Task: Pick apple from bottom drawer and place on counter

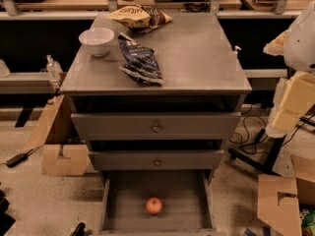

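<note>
Bottom drawer (112,200) is pulled fully out at the lower centre of the frame, so the apple (154,206) is exposed from above. It sits on the drawer floor near the front middle, clear of both side walls, with nothing else in the tray. Middle drawer (157,160) and top drawer (156,127) are partly open, and their fronts overhang the back of the tray, so I'd go in from the front or straight above. Gripper (288,109) looks to be the pale blocky end of the arm at the right edge, mid height, well apart from the apple and holding nothing I can see; can't tell if the jaws are wide or narrow. Pick not yet begun, by my read. Counter (202,58) fills the upper centre. Its left and back are taken: white bowl (96,40) at upper left, dark blue snack bag (140,60) just beside it, tan snack bag (140,17) at the back edge. The right half is bare, so that's likely the drop spot. Around the cabinet: cardboard piece (61,156) on the floor left, another cardboard piece (278,205) lower right, plastic bottle (53,69) on the left ledge, and a dark stand leg (253,159) with cables on the right, near the arm's path.
</note>
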Robot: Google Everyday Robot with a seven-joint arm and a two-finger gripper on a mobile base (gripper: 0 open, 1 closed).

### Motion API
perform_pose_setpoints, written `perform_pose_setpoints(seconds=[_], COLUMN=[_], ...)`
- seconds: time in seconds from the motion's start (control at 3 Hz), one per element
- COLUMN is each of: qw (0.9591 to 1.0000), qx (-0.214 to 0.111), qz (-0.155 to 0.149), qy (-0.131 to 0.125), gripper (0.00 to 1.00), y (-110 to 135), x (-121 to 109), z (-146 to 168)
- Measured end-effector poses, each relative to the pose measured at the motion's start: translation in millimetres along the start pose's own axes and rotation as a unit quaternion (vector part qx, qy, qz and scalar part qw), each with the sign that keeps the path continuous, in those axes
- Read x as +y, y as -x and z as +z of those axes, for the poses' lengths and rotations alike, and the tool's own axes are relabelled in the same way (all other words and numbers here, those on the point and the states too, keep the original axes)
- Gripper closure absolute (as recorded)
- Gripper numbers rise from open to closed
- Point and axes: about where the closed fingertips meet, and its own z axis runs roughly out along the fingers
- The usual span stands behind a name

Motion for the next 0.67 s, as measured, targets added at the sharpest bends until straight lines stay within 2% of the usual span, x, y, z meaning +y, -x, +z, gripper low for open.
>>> perform_pose_setpoints(seconds=[0.33, 0.67], qw=[1.0000, 0.9984], qx=[-0.004, -0.053], qz=[0.001, 0.017], qy=[0.000, -0.002], gripper=[0.00, 0.00], y=[-1, -12], x=[0, -4], z=[3, 40])
